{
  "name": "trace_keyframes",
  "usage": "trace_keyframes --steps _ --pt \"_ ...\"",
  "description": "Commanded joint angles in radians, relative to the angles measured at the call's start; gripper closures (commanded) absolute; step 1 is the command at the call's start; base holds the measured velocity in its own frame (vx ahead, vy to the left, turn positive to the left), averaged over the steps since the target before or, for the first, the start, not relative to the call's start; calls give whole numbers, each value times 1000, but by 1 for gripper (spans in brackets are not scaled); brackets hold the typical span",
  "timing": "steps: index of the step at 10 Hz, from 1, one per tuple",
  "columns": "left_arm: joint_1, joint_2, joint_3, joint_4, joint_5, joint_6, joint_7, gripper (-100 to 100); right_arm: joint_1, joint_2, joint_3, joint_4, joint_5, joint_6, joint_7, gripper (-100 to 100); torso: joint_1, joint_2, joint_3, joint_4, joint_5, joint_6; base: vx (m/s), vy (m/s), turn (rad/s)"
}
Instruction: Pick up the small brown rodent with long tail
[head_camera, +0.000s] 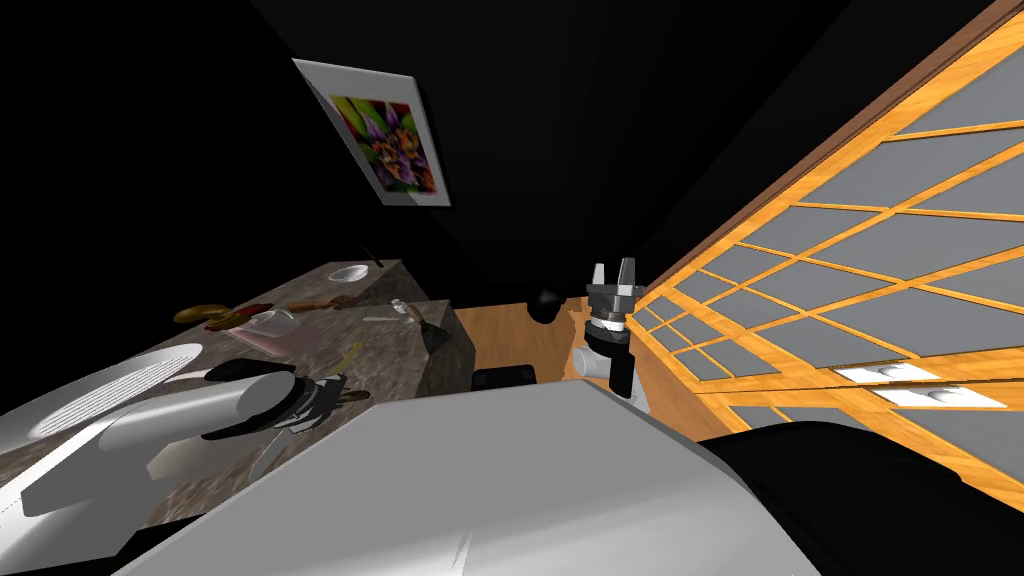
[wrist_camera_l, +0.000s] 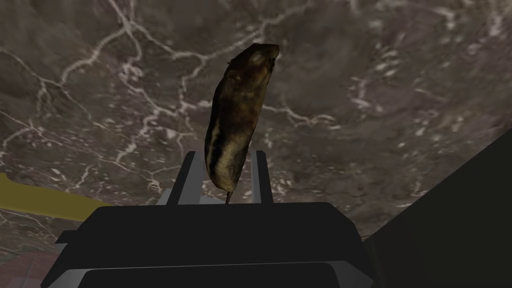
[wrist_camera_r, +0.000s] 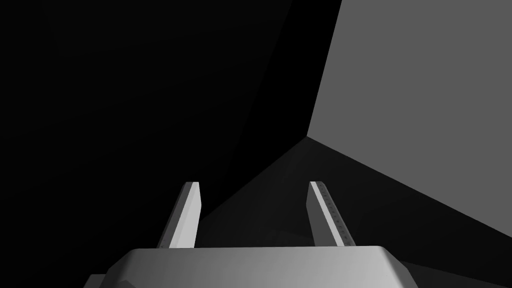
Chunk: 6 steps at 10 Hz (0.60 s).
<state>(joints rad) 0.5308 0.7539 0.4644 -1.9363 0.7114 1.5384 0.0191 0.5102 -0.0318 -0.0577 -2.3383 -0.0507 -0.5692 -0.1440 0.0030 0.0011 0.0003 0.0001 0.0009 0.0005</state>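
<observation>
Left wrist view, left claw (wrist_camera_l: 225, 162) pinching rodent (wrist_camera_l: 237, 110)

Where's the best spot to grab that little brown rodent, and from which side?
Probably its rump, just ahead of the tail, from behind: the rodent is long and slim, so the left pincer closes across its flanks, as here.

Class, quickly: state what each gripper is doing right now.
Left gripper: shut on the brown rodent.
Right gripper: open, holding nothing.
</observation>
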Motion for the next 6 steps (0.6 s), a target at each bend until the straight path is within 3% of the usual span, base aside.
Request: trace_keyframes --steps 1,2,3,5,6 --pt "0 0 0 0 0 0 0 100 0 0 0 0 0 0 0 0 0 0 0 0 0 0 0 0 0" --pt "0 0 0 0 0 0 0 0 0 0 0 0 0 0 0 0 0 0 0 0 0 0 0 0 0" --pt "5 11 17 -31 18 29 9 100 0 0 0 0 0 0 0 0 0 0 0 0 0 0 10 2 41" --pt "6 13 20 -34 21 31 8 100 0 0 0 0 0 0 0 0 0 -1 0 0 0 0 12 4 35" --pt "7 13 21 -36 22 34 10 0 0 0 0 0 0 0 0 0 0 -1 0 0 0 0 0 0 0"
